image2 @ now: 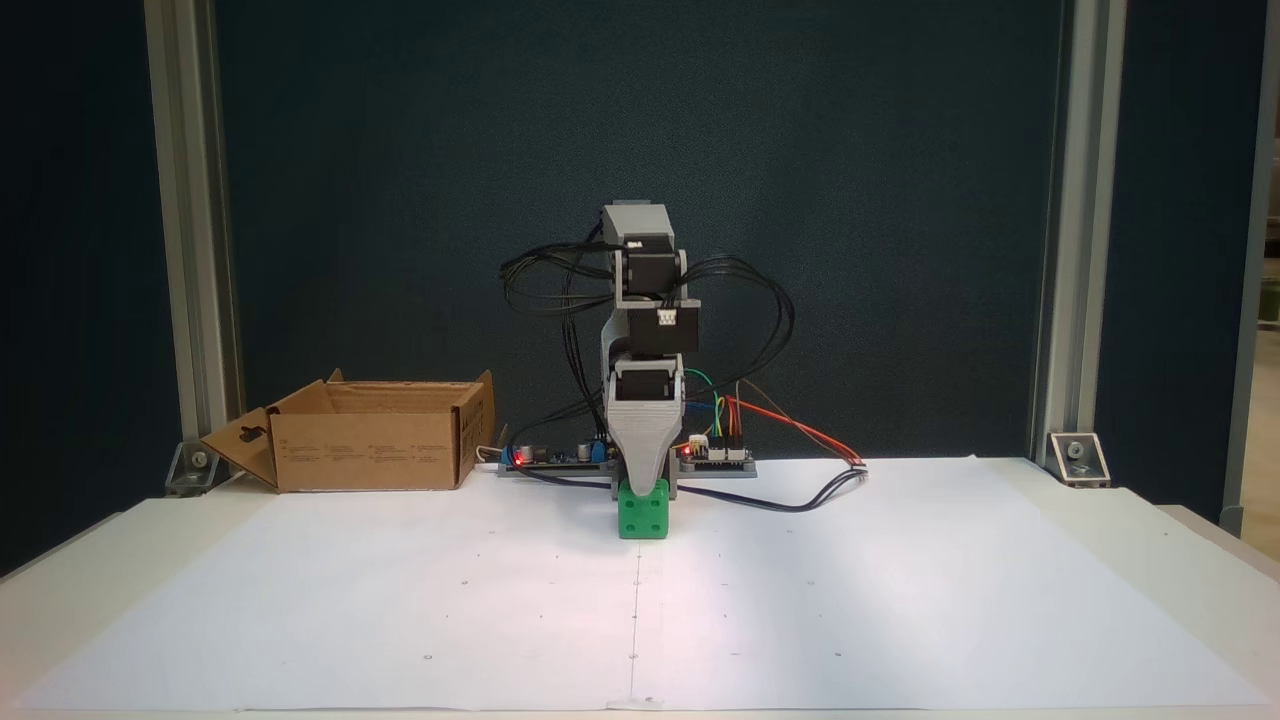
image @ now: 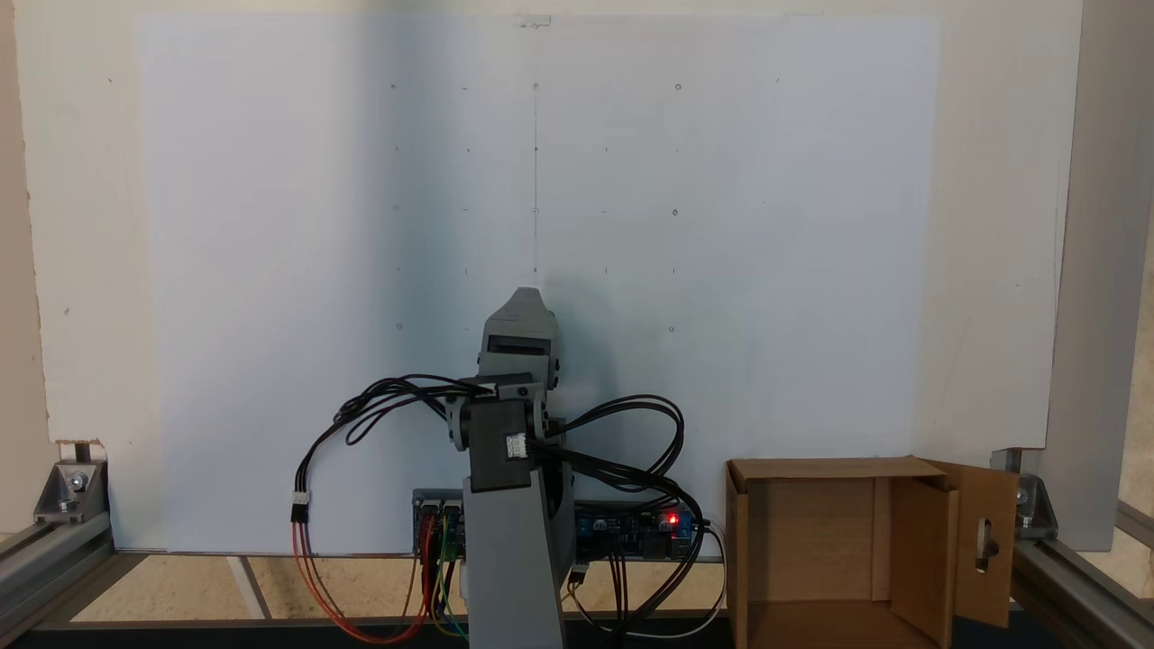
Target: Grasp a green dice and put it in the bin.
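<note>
Fingers (image2: 643, 480) pointed straight down, tip touching the top of the dice (image2: 643, 511) in a fixed view. Only one grey wedge-shaped jaw visible from the front, the other presumably behind it, so cannot tell whether spread or closed on the cube. In a fixed view from above, jaw (image: 526, 293) seen from its upper side, tapering away from the base; dice hidden beneath it.

Dice sitting flat on the white paper (image2: 400, 600), on the drawn centre line, just in front of the arm base (pips visible on the front face).

Arm (image2: 648, 300) folded tall above the fingers, black cables looping to both sides. Controller boards (image2: 715, 455) with red LEDs at the base.

Bin (image2: 375, 435) well apart from the dice, at the left rear of the tabletop (image2: 1150, 540) in that view, open-topped, slotted flap (image2: 240, 445) hanging outward. From above, bin (image: 811, 541) at lower right.
</note>
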Controlling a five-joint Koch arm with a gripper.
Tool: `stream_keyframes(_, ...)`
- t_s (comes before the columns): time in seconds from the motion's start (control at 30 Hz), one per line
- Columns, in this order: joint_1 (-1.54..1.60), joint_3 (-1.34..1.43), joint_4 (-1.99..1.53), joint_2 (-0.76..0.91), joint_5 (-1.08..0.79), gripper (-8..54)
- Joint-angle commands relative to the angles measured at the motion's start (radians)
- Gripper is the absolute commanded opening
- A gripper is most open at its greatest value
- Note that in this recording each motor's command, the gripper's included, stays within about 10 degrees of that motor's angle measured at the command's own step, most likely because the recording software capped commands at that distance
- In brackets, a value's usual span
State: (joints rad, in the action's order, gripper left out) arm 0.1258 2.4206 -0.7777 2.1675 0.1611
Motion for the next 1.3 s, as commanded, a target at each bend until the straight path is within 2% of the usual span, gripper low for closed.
stream_keyframes(0.0,0.012,-0.018,0.005,0.015,0.04,45.4)
stream_keyframes(1.27,-0.003,0.054,0.152,0.008,0.04,43.1)
